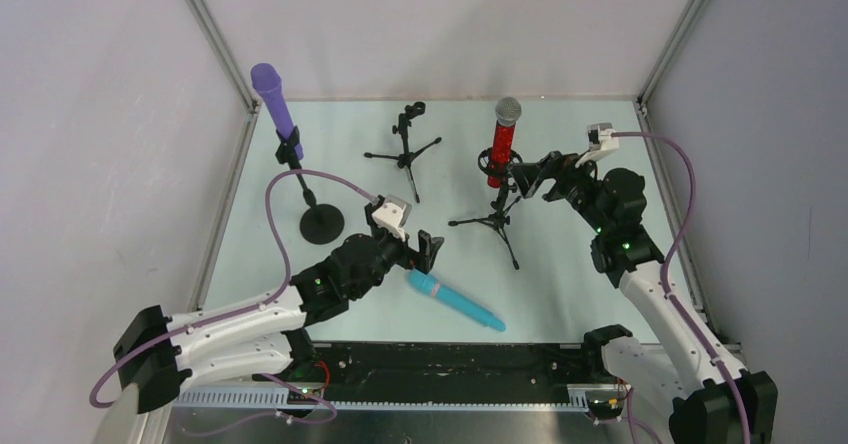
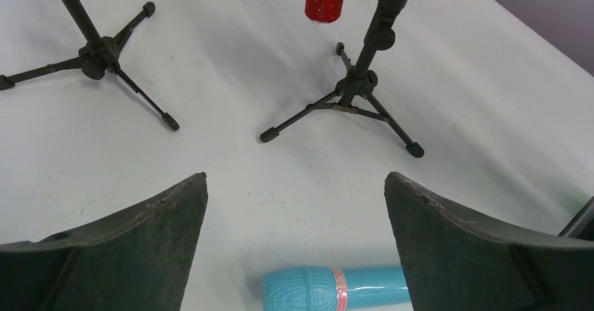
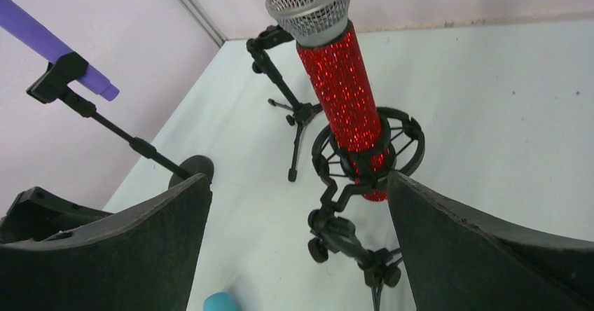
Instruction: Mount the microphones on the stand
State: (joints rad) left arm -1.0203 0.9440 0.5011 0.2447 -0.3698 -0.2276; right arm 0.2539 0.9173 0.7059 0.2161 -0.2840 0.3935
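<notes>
1. The purple microphone [image 1: 272, 99] was seen clipped into the round-base stand [image 1: 321, 222] at the far left of the surface [image 1: 580, 264], head tilted up; judged done.
2. The glittery red microphone [image 3: 340, 80] was seated upright in the ring mount of the right tripod stand [image 1: 497, 219]; also judged done.
3. The teal-blue microphone [image 2: 329, 288] was found lying flat near the front edge of the surface. Its head pointed at the left arm and no stand was touched.
4. An empty tripod stand [image 1: 405, 149], clip on top, stood at the far centre between the other two stands. It was judged the target for the last microphone.
5. The left claw [image 1: 418, 256] was held with jaws wide apart and nothing gripped. It was poised well above the teal-blue microphone's head, which sat off-centre toward one finger in the wrist view.
6. The right claw [image 1: 528, 176] was also spread apart and empty. It was close to the red microphone, whose body was framed between the fingers; no contact could be made out.
7. Step in hand, as judged: the right claw moving in to grip the red microphone's stand.
8. Next move, as judged:
   - The left claw needs to be lowered and centred on the barrel behind the pink ring, then closed across it.
   - The microphone then needs to be lifted and pressed into the empty clip.
   - The light tripod may need to be steadied.
</notes>
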